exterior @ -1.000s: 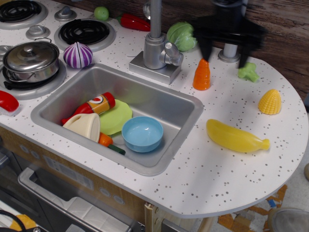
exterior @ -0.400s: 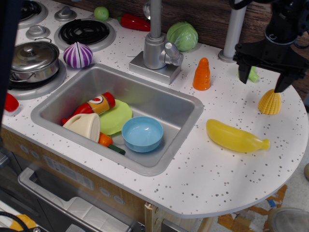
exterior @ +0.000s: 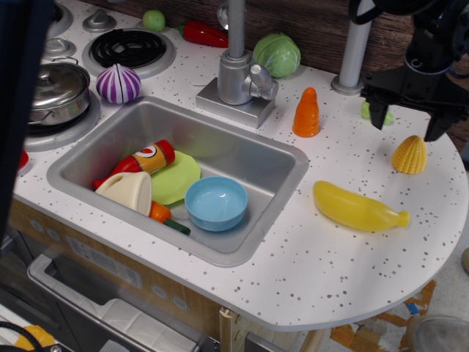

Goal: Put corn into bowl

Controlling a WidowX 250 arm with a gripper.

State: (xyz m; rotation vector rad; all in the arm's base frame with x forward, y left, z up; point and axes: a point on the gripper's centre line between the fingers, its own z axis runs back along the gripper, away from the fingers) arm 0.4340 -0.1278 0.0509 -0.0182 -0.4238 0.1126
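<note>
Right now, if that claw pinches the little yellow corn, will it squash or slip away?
Probably neither squashes nor slips easily: the corn looks like hard moulded plastic, and its ribbed kernel rows should give grip. Its domed, tapering shape might let it pop out of the open gripper if pinched high.

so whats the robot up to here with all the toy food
A single robot arm is working at a toy kitchen counter. Its black claw hangs open just above the yellow toy corn, which sits on the counter's right end and is not gripped. The light-blue bowl sits empty in the sink, beside a lime-green plate. A yellow banana lies on the counter between corn and sink. Nothing has been picked up yet.
</note>
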